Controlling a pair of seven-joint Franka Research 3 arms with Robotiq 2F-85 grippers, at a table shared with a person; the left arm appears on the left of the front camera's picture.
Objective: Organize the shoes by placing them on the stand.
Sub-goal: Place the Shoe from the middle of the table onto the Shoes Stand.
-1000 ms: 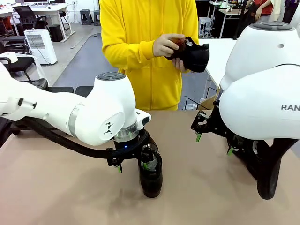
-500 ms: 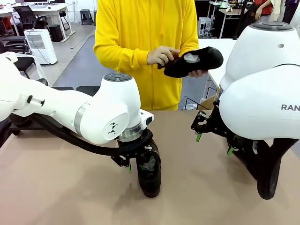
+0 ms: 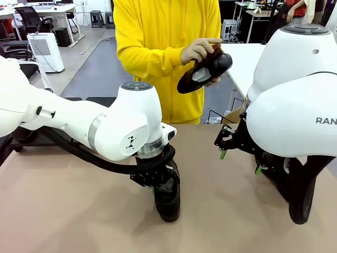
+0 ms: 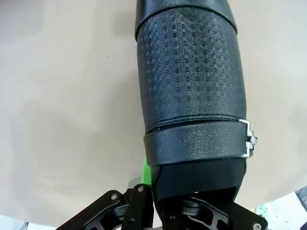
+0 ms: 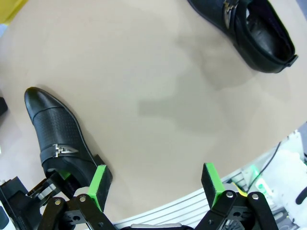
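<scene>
Left claw (image 3: 160, 185): pinching heel of near shoe (image 3: 169, 203) on counter (image 3: 63, 211).
Right claw (image 5: 156, 187): spread, empty, above counter.
Person (image 3: 158, 47): holds another shoe (image 3: 204, 71), far side.

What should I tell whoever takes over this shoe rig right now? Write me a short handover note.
Left pincer: shut on the heel end of a black buckle shoe resting on the table.
Right pincer: open, holding nothing, above the table.
Second shoe: lying on the table, apart from both pincers.
Third shoe: in the person's hands at the far side.
Done: one shoe placed that I can see. The dark platforms past the table's far left edge look like the rack, with a dark shoe at the left, partly behind the left arm.
Left: carry the gripped shoe there, then the others.
</scene>
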